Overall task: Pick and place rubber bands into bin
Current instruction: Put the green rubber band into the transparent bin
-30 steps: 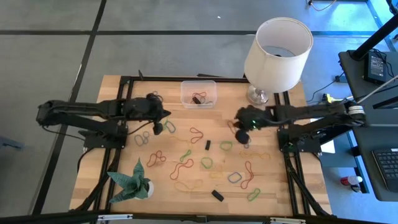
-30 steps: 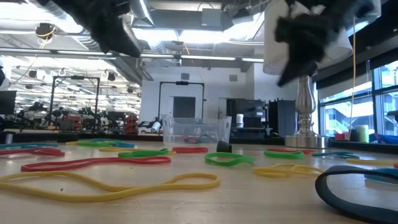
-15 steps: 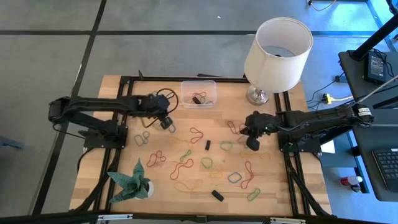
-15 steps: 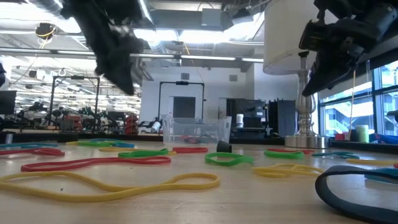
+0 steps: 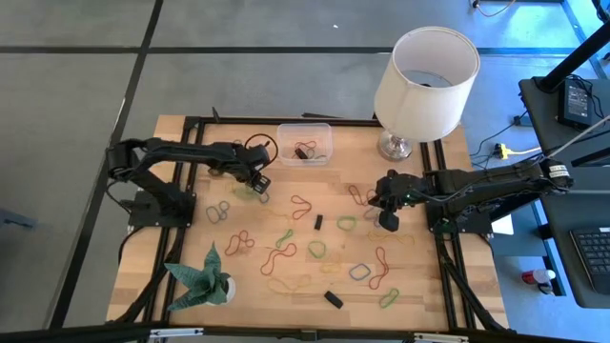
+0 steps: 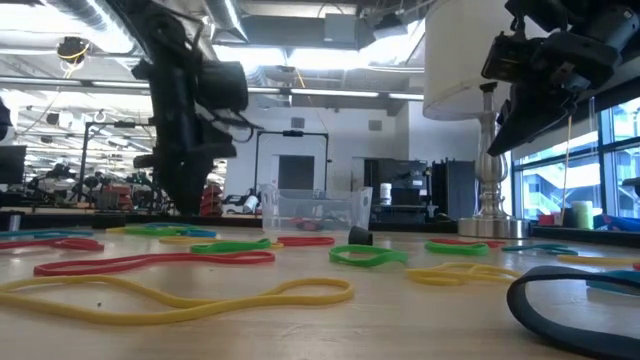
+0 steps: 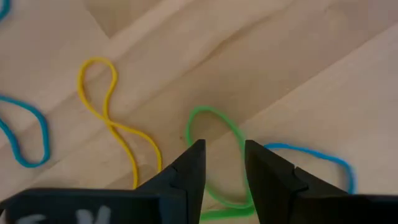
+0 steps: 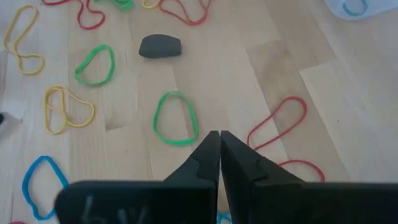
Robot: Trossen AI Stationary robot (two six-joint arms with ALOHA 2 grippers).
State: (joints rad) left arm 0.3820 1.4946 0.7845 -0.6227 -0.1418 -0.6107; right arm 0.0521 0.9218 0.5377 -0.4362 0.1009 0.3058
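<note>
Several rubber bands in red, green, yellow and blue (image 5: 315,251) lie scattered flat on the wooden table. The clear bin (image 5: 304,143) stands at the far middle with something dark inside. My left gripper (image 7: 222,149) is open, pointing steeply down close over a green band (image 7: 211,111) just left of and nearer than the bin, its fingertips astride one side of the loop. My right gripper (image 8: 219,134) is shut and hangs empty above the table's right part (image 5: 385,219), over a green band (image 8: 175,118) and a red one (image 8: 278,124). My left gripper comes at the green band's side strand (image 7: 239,134) from above with open fingers. I cannot tell whether the fingertips touch the band or the table.
A white lampshade on a metal foot (image 5: 424,76) stands at the far right corner. A green paper plant (image 5: 202,276) is at the near left. Small black blocks (image 5: 318,221) (image 5: 332,298) lie among the bands. A yellow band (image 7: 112,118) and blue bands (image 7: 28,134) lie beside the left gripper.
My left gripper has come down toward the table, tipping from a slant to nearly straight down, and now stands low beside the bin. My right gripper first drifted toward the table's right edge, then kept still. No band has moved.
</note>
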